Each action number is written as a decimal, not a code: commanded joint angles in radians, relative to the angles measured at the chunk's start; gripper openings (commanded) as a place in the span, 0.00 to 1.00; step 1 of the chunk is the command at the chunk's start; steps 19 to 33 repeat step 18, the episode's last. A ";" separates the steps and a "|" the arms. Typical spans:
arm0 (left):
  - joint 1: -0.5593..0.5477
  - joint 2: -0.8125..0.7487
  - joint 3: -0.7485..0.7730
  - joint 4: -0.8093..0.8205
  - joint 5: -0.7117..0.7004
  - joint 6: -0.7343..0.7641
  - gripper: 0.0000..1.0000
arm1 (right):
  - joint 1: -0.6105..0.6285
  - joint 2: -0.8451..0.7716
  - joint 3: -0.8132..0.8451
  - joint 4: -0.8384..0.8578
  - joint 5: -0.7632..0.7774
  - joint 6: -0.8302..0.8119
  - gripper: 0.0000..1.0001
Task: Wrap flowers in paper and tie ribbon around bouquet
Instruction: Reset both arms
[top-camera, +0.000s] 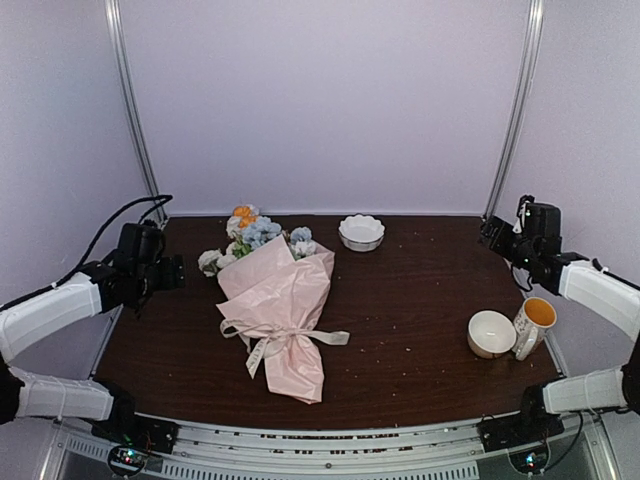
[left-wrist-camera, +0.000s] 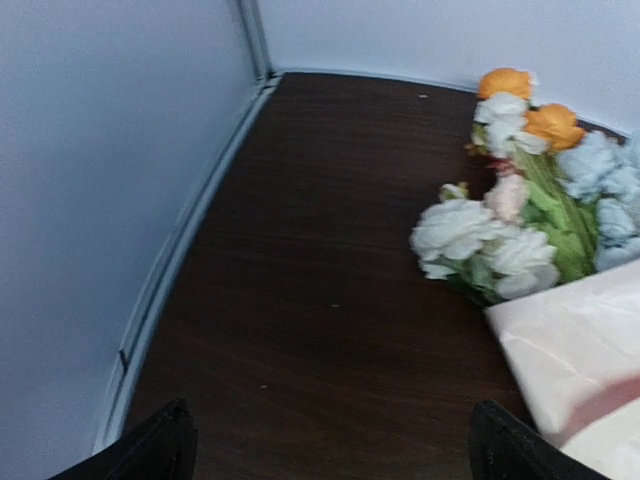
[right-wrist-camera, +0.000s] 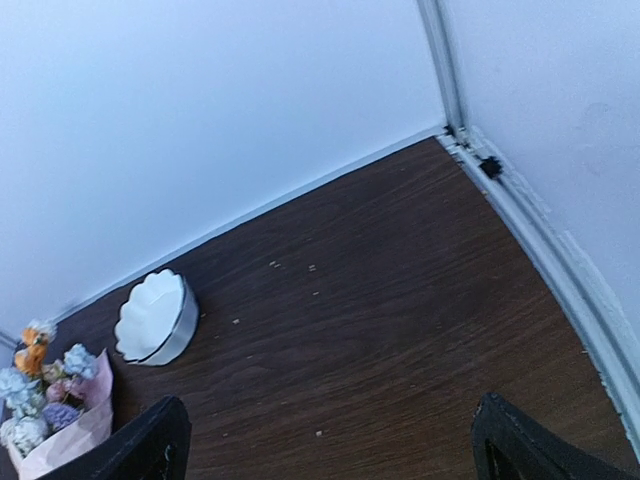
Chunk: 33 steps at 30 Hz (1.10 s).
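Dark table (top-camera: 420, 300), bouquet (top-camera: 275, 300) right of left hand (top-camera: 175, 272) (spread wide)

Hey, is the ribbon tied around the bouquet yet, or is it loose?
Tied. The ribbon cinches the pink paper near its lower end in a bow, tails lying on the table.

Left arm (top-camera: 50, 310), right arm (top-camera: 600, 290) outspread, jaws wide

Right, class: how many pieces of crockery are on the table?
3: a scalloped white bowl at the back centre, and a round white bowl beside a mug near the right edge.
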<state>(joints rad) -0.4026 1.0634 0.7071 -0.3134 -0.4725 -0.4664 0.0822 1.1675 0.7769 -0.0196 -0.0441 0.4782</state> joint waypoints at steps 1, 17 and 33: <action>0.172 0.023 -0.053 0.074 -0.165 -0.054 0.98 | -0.029 -0.073 -0.103 0.109 0.205 -0.050 1.00; 0.255 -0.055 -0.170 0.283 -0.356 0.080 0.98 | -0.039 -0.210 -0.292 0.273 0.285 -0.126 1.00; 0.254 -0.056 -0.172 0.294 -0.345 0.093 0.98 | -0.039 -0.213 -0.299 0.283 0.274 -0.128 1.00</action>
